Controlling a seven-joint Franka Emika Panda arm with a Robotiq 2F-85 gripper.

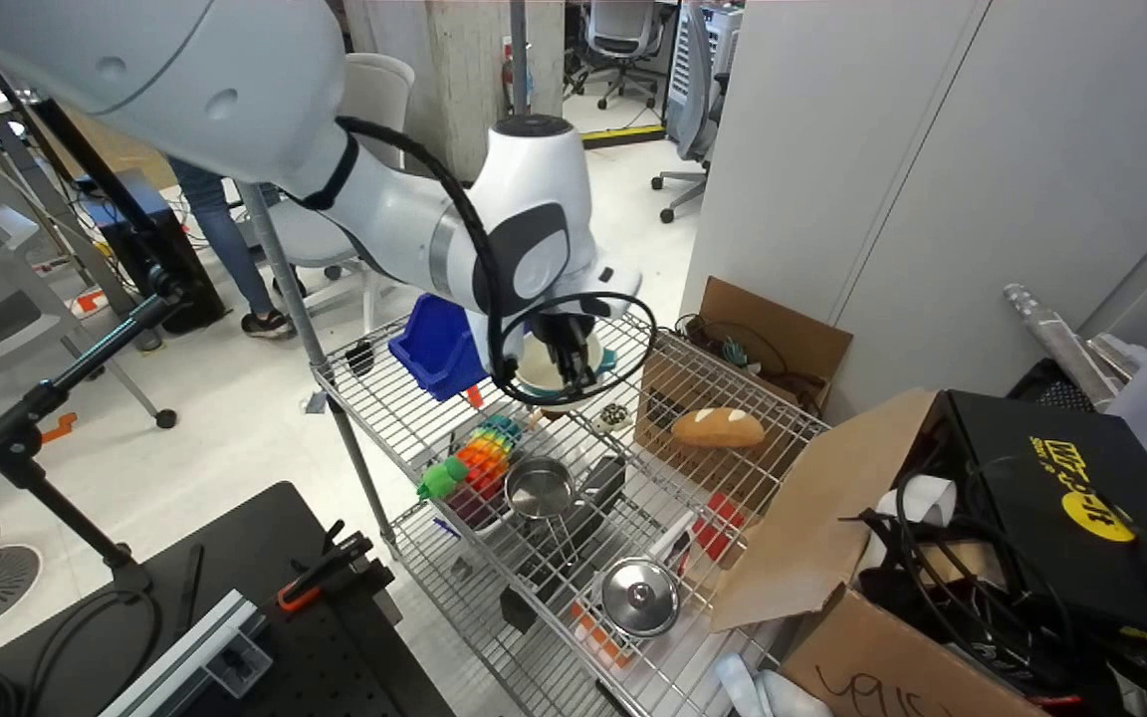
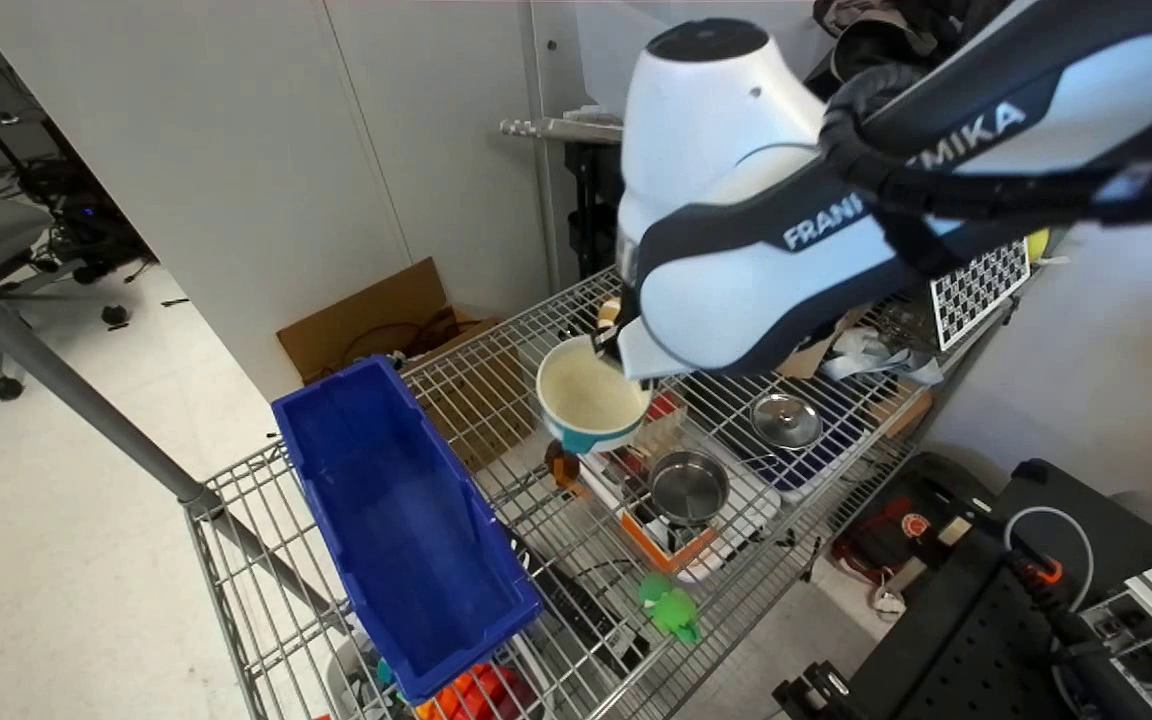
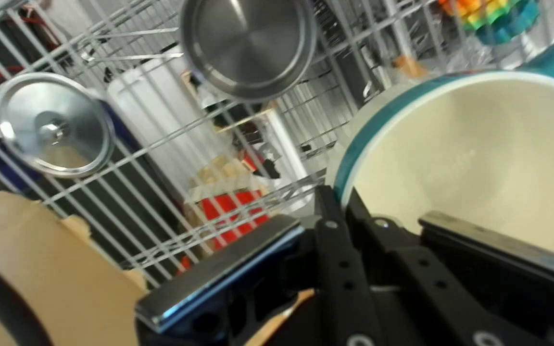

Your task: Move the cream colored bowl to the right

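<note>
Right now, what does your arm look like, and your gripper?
My arm is smooth and rounded, whitish with dark panels. A black cable crosses its pale lettering, hiding part. My gripper is black, with slim straight fingers dotted with small round spots.

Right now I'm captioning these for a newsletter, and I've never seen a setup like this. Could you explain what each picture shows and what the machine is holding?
The machine is a white robot arm. Two pictures come from cameras standing outside it, looking down at the same wire shelf from different places. The close-up comes from a camera on the arm's wrist, which is why the black fingers look so large there. They are pinching the rim of a cream-colored bowl with teal on its outside. Also on the shelf are a blue bin, a small steel pan, a shiny lid and what looks like a loaf of bread.
</note>
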